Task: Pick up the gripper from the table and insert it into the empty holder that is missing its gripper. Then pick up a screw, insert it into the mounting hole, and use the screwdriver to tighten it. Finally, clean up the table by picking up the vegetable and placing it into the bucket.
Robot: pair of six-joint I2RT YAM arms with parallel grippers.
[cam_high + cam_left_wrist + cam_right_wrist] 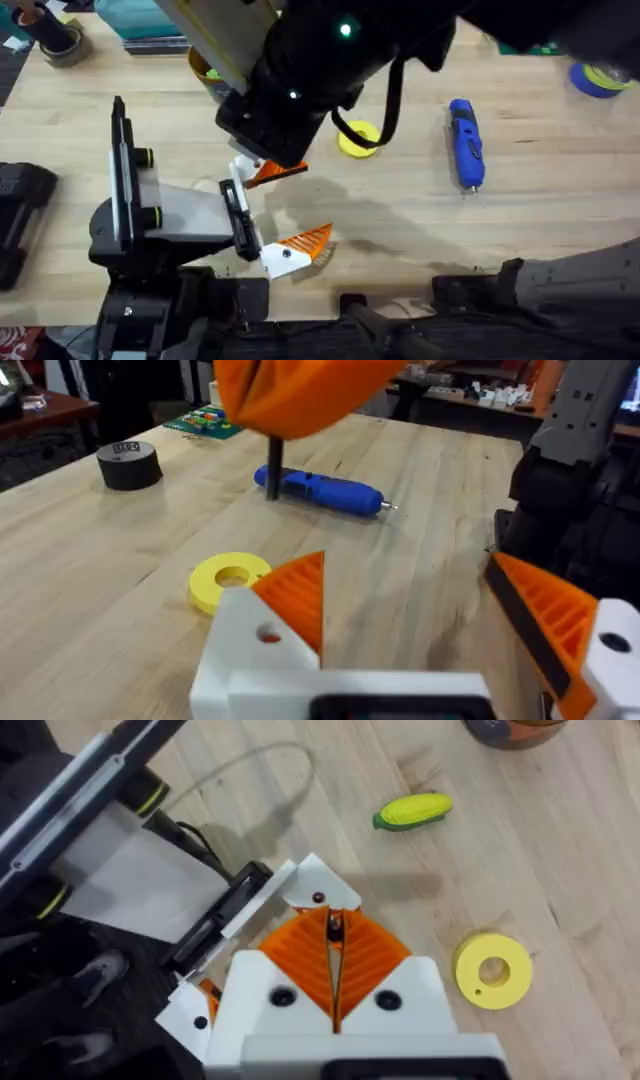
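1. Right end effector [332, 927]: orange ribbed pads pressed together and pinching a thin dark shank, taken to be the screw [273, 470]. It hangs point-down from the pads.
2. Directly under it is the holder [312, 885], white mount with its hole facing up. The gripper [300, 600] is hovering above that mount, so the step in hand looks like screw insertion.
3. Left end effector [410, 600]: fingers spread, nothing between them. It lies low over the tabletop [540, 235], presenting the holder.
4. Handling, screw: light, stiff and slick. The pinch sits near the head, which leaves the shank free to enter. Any tilt would likely jam it at the hole mouth.
5. Screwdriver [466, 143]: flat on the tabletop, well apart to the right. Rigid, smooth barrel that may roll. Best taken mid-body, across the barrel.
6. Vegetable [412, 810]: lying loose near the bucket [515, 730], not touching it. Looks light and rounded, so grasp across the short axis.
7. Yellow disc [357, 140] lies between the holder and the screwdriver. Not needed.
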